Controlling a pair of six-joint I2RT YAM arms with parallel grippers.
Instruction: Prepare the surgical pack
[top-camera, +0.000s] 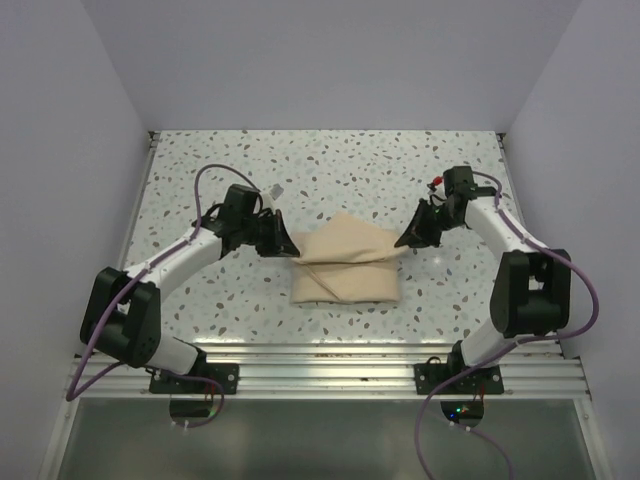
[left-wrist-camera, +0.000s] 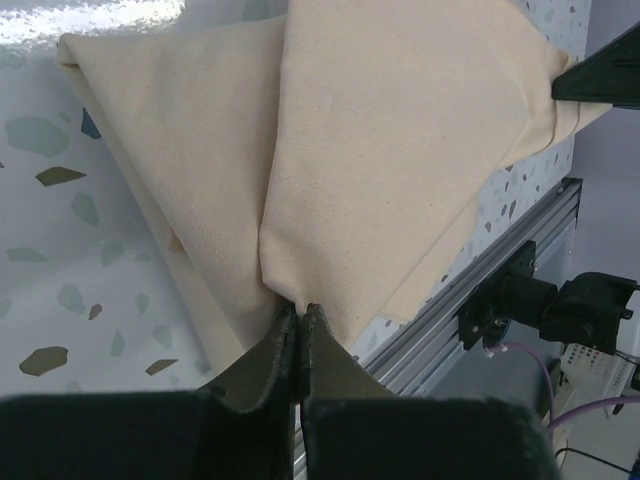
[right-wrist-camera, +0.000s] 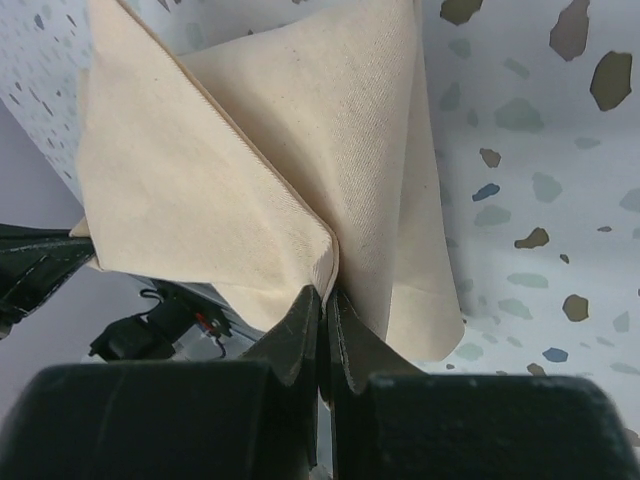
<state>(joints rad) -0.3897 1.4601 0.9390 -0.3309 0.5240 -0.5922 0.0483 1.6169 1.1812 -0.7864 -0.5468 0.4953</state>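
Observation:
The surgical pack (top-camera: 345, 270) is a tan-beige cloth bundle in the middle of the speckled table, its upper layers pulled up and sideways. My left gripper (top-camera: 287, 245) is shut on the pack's left corner; in the left wrist view the fingertips (left-wrist-camera: 300, 310) pinch the cloth (left-wrist-camera: 380, 150) where two folds meet. My right gripper (top-camera: 403, 242) is shut on the right corner, and the right wrist view shows the cloth (right-wrist-camera: 230, 170) stretched away from the pinching tips (right-wrist-camera: 326, 295). What the cloth wraps is hidden.
The speckled tabletop (top-camera: 330, 165) is walled in by pale panels at the back and sides. An aluminium rail (top-camera: 330, 372) carrying both arm bases runs along the near edge. The rail (left-wrist-camera: 480, 270) also shows in the left wrist view.

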